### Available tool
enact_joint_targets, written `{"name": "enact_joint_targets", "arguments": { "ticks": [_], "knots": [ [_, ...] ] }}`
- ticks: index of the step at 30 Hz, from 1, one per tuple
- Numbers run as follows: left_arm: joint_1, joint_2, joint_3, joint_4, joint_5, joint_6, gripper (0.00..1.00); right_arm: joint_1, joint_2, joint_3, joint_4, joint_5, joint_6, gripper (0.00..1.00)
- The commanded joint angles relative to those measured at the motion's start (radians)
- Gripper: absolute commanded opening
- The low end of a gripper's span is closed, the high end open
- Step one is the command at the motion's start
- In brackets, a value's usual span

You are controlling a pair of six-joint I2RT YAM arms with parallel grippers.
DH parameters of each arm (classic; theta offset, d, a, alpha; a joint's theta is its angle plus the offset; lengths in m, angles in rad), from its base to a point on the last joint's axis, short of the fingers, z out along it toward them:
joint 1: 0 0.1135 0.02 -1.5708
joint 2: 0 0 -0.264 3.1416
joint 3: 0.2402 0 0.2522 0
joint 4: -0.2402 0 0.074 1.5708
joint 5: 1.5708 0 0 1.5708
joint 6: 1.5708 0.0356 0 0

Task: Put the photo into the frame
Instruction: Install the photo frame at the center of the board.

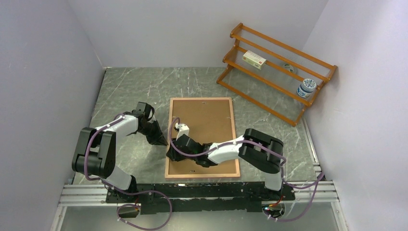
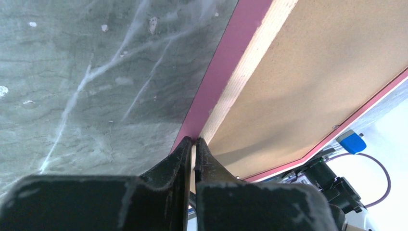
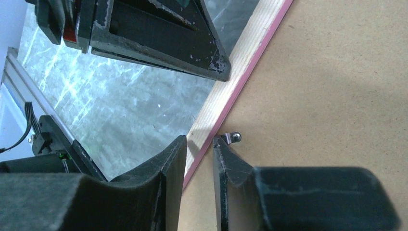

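So the frame (image 1: 202, 99) is lying face down on the table (image 1: 134, 86), wood side up. Its long axis runs away from the arm bases, and the brown backing board (image 1: 207, 120) sits inside it. Can't see the photo anywhere. It might be under the board, but I honestly can't tell.

Both grippers are crowded onto the same spot, the near half of the frame's left long rail. The left gripper (image 2: 195, 142) comes in from outside the frame. Its fingers are pressed together, with the tips right at the rail where the pink side meets the wood.

The right gripper (image 3: 199, 139) reaches across the board from the other side. Its jaws stand partly apart and straddle the inner edge of that rail, not clamped on anything I can make out.

What matters is one little metal tab (image 3: 235, 137). It sits on the board side of the rail, touching or just beside the tip of the right gripper's board-side finger. So the right arm is the one placed for it. My guess is that tab is the next thing to get worked.

Count:
- one frame
- one backing board
- several tabs in view
- two grippers
- one orange rack (image 1: 284, 47) well off at the far right, with one small box (image 1: 254, 59) and one blue-and-white jar (image 1: 306, 88) on it
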Motion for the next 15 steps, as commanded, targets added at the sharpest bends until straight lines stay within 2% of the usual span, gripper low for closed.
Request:
{"name": "enact_joint_targets", "arguments": {
  "ticks": [1, 5, 13, 15],
  "knots": [
    [-0.020, 0.011, -0.036, 0.013, 0.043, -0.038, 0.10, -0.019, 0.068, -0.016, 0.051, 0.128, -0.026, 0.31],
    [-0.020, 0.013, -0.028, 0.004, 0.039, -0.038, 0.13, -0.019, 0.041, -0.032, 0.093, 0.119, -0.037, 0.31],
    [-0.020, -0.003, 0.012, -0.010, 0.024, -0.008, 0.41, -0.037, -0.215, -0.152, 0.160, 0.062, -0.040, 0.37],
    [-0.019, 0.002, 0.020, -0.010, 0.028, 0.001, 0.43, -0.053, -0.246, -0.167, 0.132, 0.038, -0.009, 0.39]
  ]
}}
